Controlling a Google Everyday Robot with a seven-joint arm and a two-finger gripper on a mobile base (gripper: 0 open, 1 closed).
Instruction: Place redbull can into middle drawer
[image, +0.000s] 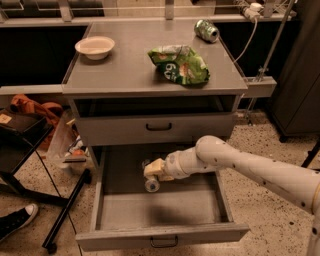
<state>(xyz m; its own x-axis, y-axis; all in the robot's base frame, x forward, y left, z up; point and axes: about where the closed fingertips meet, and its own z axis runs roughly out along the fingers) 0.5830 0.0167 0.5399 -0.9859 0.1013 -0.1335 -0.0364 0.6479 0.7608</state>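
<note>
currently | step: placing, release not yet made | middle drawer pulled open | gripper inside, over its back half, clamped on redbull can | next: settle can, let go, lift clear | cabinet top: chip bag, bowl, green can | speckled floor, shoe at the picture's left

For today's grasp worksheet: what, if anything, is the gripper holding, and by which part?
The gripper, inside the open middle drawer, holds the redbull can around its middle.
</note>
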